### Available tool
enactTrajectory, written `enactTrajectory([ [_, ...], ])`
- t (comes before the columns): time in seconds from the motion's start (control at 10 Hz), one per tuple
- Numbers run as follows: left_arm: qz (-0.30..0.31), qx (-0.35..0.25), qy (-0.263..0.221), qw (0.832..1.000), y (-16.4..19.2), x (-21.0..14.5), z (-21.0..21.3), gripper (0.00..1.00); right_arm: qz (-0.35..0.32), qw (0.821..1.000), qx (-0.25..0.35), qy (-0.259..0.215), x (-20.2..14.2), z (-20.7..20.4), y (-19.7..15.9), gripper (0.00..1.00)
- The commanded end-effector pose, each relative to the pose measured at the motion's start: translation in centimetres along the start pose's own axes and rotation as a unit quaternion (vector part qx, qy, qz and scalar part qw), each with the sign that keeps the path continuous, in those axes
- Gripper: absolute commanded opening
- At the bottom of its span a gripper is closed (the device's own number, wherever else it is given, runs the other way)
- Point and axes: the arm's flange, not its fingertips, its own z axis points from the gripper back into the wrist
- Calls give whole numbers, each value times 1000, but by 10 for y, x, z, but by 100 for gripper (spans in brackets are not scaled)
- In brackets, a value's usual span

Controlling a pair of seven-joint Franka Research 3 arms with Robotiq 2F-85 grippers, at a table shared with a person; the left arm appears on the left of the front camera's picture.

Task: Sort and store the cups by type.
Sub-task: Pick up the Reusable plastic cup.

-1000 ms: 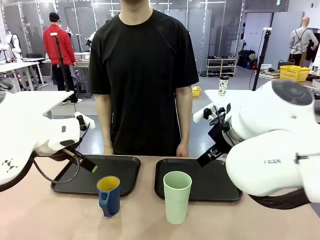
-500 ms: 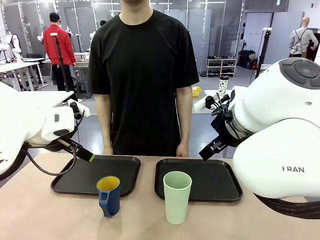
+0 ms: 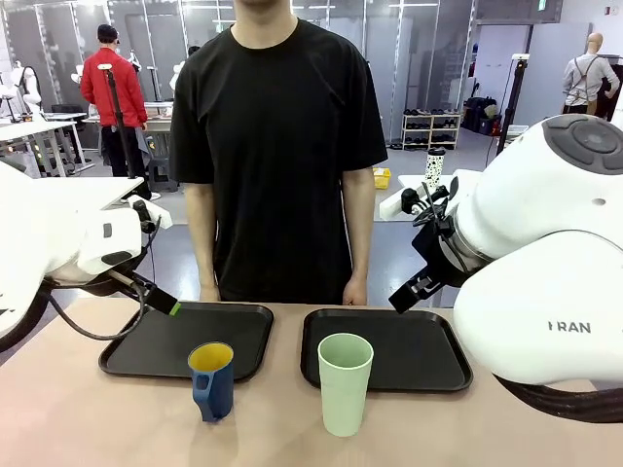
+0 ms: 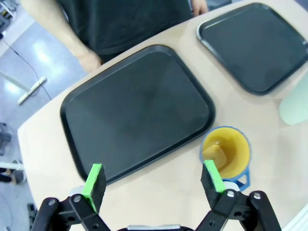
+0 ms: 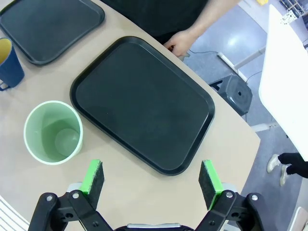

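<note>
On the table (image 3: 78, 418), the mint tumbler (image 3: 345, 384) stands at seven o'clock of the right tray (image 3: 428, 362), the blue mug (image 3: 212, 381) at five o'clock of the left tray (image 3: 156, 350). Wrist views look down into both cups. The left gripper (image 4: 153, 174) and right gripper (image 5: 151, 175) hang spread, gripping nothing.

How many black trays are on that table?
2. The left tray lies beyond the blue mug, on the robot's left; the right tray lies beyond the green tumbler, on its right. Neither holds anything.
</note>
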Motion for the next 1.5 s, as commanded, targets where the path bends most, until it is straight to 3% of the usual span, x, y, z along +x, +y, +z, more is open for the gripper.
enactTrajectory([
  [0.0, 14, -4, 15, 1000, 40, 0, -21, 100, -26, 1000, 3, 15, 2, -26, -25, 100],
  [0.3, 51, 8, 29, 998, 102, -21, -60, 100, -75, 996, 19, 46, -2, -76, -70, 100],
  [0.6, 103, -26, 46, 993, 150, -36, -104, 100, -102, 991, 50, 69, -6, -130, -109, 100],
  [1.0, 117, -34, 70, 990, 173, -40, -132, 100, -146, 983, 54, 100, -15, -169, -146, 100],
  [1.3, 122, -35, 83, 988, 174, -41, -138, 100, -154, 982, 44, 104, -17, -172, -140, 100],
  [1.4, 127, -22, 78, 989, 164, -43, -121, 100, -154, 982, 44, 104, -17, -172, -140, 100],
])
